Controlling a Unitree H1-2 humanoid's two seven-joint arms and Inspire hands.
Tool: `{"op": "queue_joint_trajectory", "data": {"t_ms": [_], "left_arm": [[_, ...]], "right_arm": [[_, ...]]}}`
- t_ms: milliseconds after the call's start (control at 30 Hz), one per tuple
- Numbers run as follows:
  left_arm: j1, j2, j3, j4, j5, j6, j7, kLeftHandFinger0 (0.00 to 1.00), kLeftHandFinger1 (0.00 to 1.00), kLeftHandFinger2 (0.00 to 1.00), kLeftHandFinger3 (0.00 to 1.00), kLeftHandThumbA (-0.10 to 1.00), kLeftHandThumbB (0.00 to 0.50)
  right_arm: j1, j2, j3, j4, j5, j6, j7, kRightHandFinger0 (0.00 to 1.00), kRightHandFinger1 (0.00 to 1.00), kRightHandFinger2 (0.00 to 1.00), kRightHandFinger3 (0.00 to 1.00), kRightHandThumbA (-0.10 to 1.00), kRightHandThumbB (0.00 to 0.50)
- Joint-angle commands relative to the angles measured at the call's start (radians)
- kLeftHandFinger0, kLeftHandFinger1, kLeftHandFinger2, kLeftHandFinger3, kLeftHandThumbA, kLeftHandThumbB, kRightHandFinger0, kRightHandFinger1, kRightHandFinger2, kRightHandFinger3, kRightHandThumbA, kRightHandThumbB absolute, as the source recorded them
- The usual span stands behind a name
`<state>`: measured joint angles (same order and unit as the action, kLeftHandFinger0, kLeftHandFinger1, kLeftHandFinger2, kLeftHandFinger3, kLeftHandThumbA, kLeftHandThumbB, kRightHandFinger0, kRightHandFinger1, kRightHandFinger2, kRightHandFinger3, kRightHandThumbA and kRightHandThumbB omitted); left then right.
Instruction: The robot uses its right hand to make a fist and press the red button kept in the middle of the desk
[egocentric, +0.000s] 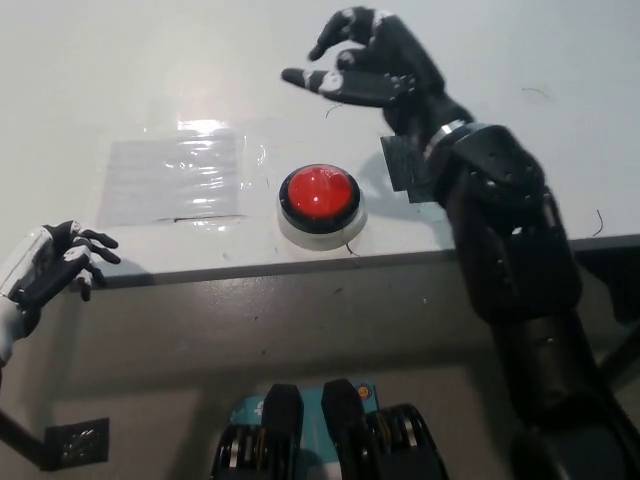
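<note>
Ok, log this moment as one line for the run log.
right hand: open, raised beyond button | red button: uncovered on desk | left hand: resting at desk edge

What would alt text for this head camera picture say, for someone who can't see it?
A robot's black right hand hangs open above a white desk, up and to the right of a round red button near the desk's front edge. Its left hand rests at the lower left by the desk's edge, holding nothing, and a clear plastic sheet lies left of the button.
</note>
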<state>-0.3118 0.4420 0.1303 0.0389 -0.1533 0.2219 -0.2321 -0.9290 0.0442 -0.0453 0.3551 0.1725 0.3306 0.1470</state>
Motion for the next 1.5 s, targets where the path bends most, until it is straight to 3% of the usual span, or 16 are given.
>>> {"op": "queue_joint_trajectory", "data": {"t_ms": [0, 233, 433, 567, 800, 1067, 1133, 1467], "left_arm": [[-0.008, 0.023, 0.022, -0.026, -0.010, -0.023, -0.006, 0.23, 0.31, 0.42, 0.55, 0.53, 0.000], [-0.002, 0.025, 0.028, -0.023, -0.015, -0.020, -0.008, 0.26, 0.32, 0.42, 0.56, 0.52, 0.000], [0.002, 0.027, 0.030, -0.017, -0.020, -0.038, -0.015, 0.22, 0.30, 0.42, 0.56, 0.52, 0.000], [0.006, 0.028, 0.038, -0.016, -0.024, -0.031, -0.014, 0.23, 0.30, 0.41, 0.56, 0.52, 0.000], [0.010, 0.025, 0.044, -0.026, -0.021, -0.021, -0.010, 0.23, 0.31, 0.41, 0.54, 0.51, 0.000], [0.004, 0.031, 0.056, -0.012, -0.023, -0.024, -0.017, 0.22, 0.30, 0.41, 0.54, 0.52, 0.000], [0.007, 0.031, 0.057, -0.023, -0.020, -0.012, -0.014, 0.25, 0.32, 0.43, 0.55, 0.53, 0.000], [0.008, 0.036, 0.055, -0.011, -0.015, -0.034, -0.021, 0.27, 0.33, 0.43, 0.56, 0.54, 0.000]], "right_arm": [[-0.019, -0.041, -0.029, -0.083, 0.036, 0.058, 0.006, 0.00, 0.04, 0.34, 0.32, 1.00, 0.500], [0.032, -0.121, -0.063, -0.181, 0.055, 0.056, 0.026, 0.00, 0.01, 0.30, 0.33, 1.00, 0.500], [0.088, -0.212, -0.132, -0.216, 0.090, -0.001, 0.051, 0.00, 0.03, 0.34, 0.37, 1.00, 0.500], [0.147, -0.251, -0.159, -0.303, 0.104, 0.035, 0.040, 0.00, 0.00, 0.33, 0.35, 1.00, 0.500], [0.299, -0.314, -0.222, -0.440, 0.120, 0.069, 0.020, 0.00, 0.03, 0.35, 0.32, 1.00, 0.500], [0.445, -0.350, -0.293, -0.504, 0.148, 0.038, 0.014, 0.00, 0.04, 0.35, 0.31, 1.00, 0.500], [0.513, -0.355, -0.316, -0.533, 0.146, 0.033, 0.008, 0.00, 0.01, 0.30, 0.31, 1.00, 0.497], [0.694, -0.339, -0.358, -0.563, 0.155, 0.001, -0.004, 0.00, 0.01, 0.33, 0.31, 1.00, 0.500]]}}
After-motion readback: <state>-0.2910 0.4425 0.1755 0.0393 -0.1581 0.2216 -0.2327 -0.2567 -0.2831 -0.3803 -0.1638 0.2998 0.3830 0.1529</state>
